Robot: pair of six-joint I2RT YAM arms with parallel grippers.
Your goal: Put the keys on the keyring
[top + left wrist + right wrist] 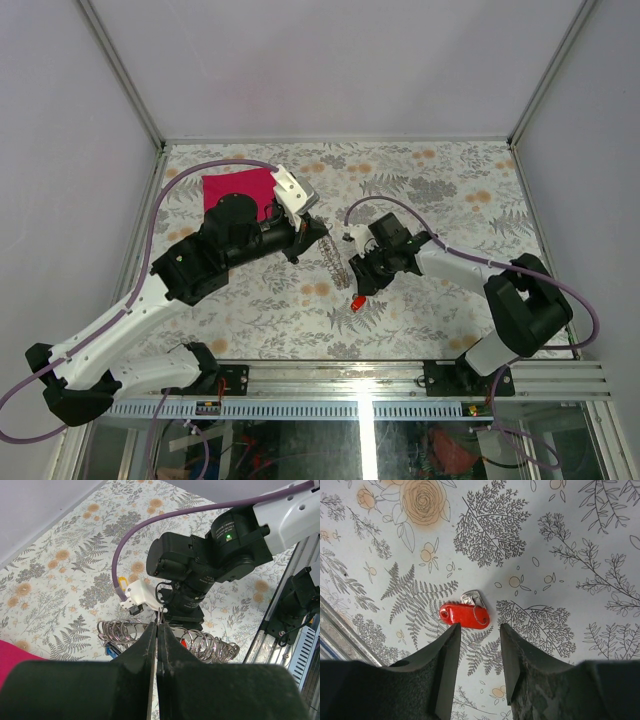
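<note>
- keys: only one shows, a tiny silvery key with a red plastic head (464, 616), lying flat on the fern-printed worktop (560, 540), just ahead of the right pincer (479, 630), whose jaws stand apart and empty.
- left pincer (157, 627) is pressed together, apparently pinching the thin silvery coiled-wire keyring (120, 632).
- best to lower squarely and clamp the red head, leaving its small wire loop free.
- no container shows.

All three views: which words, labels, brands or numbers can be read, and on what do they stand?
No text is readable in any view.
On the right arm's black joint housing: faint pale marks beside a green light, too small to read.
On the red-headed key: no lettering shows.
</note>
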